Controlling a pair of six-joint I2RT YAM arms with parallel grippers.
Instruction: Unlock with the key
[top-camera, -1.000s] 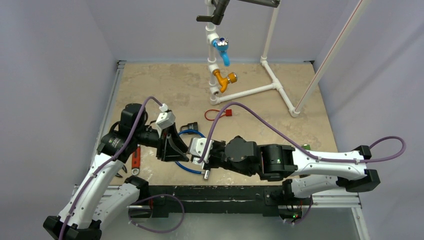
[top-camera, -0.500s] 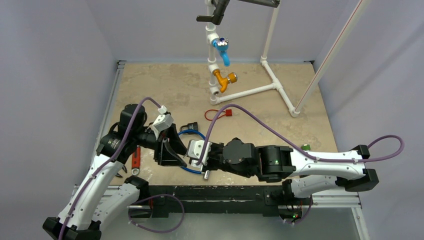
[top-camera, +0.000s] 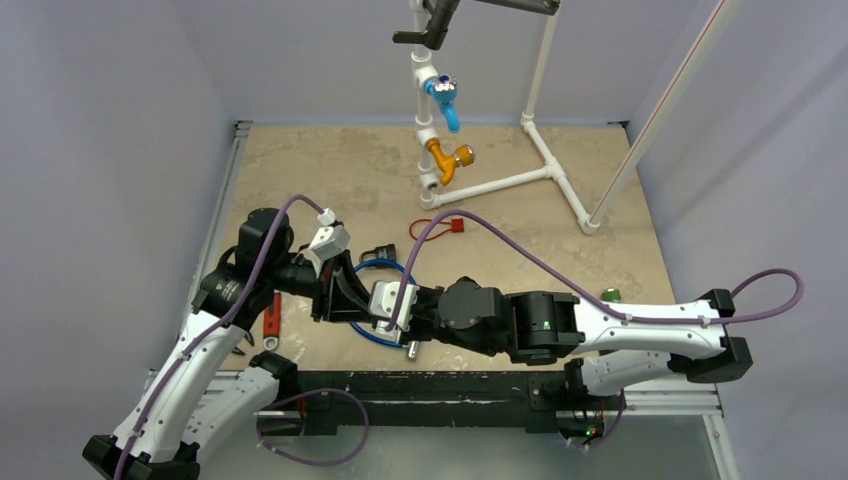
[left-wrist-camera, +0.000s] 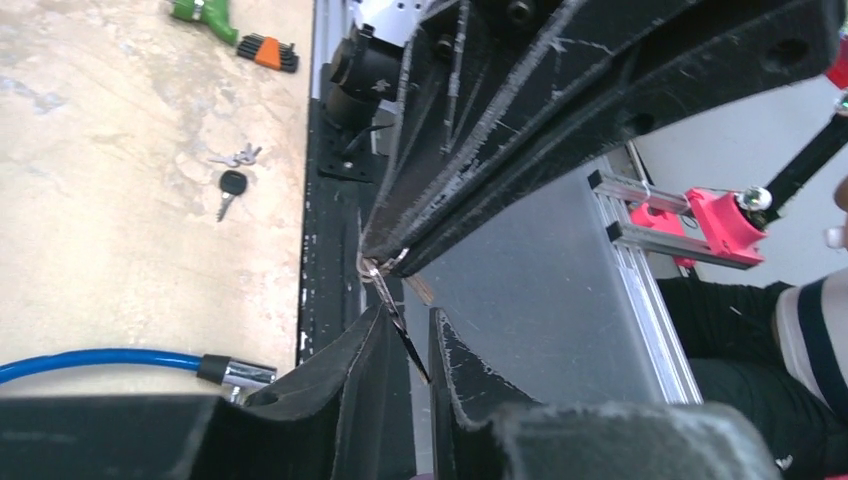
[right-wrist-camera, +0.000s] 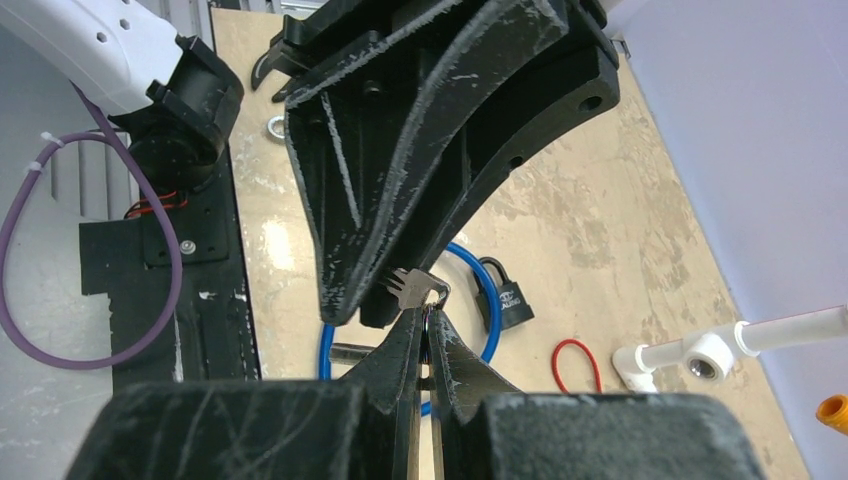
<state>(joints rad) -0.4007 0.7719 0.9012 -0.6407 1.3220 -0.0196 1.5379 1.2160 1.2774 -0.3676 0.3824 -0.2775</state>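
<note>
Lavender walls (top-camera: 120, 100) close in three sides of a tan, stone-patterned table (top-camera: 340, 170); a black base rail (top-camera: 430, 410) runs along its near edge. Both arms reach in high and meet tip to tip over the near-left part of the table. Right gripper (right-wrist-camera: 425, 318): fingers pressed together, pinching the key (left-wrist-camera: 398, 325) at its ring end. Left gripper (left-wrist-camera: 407, 313): fingers stand a narrow gap apart with the key blade hanging in that gap, against one finger; cannot tell whether it is clamped. Key is thus off the table, held between the two grippers. Padlock (top-camera: 378, 253) lies flat just beyond the grippers, not touching the key, with a blue cable (top-camera: 372, 338) looped beside it and passing under both grippers. Red loop (top-camera: 425, 230) lies farther out, past the padlock. White pipe frame (top-camera: 545, 170) stands well beyond at the far side, carrying a blue valve (top-camera: 445, 100) above an orange valve (top-camera: 447, 160). Orange tool (top-camera: 271, 315) lies on the table beside the left arm, outboard of its gripper. Spare keys (left-wrist-camera: 231, 187) lie loose on the table near the rail, seen past the left fingers. From above, the gripper bodies cover the key entirely; in each wrist view the other gripper fills part of the frame.
</note>
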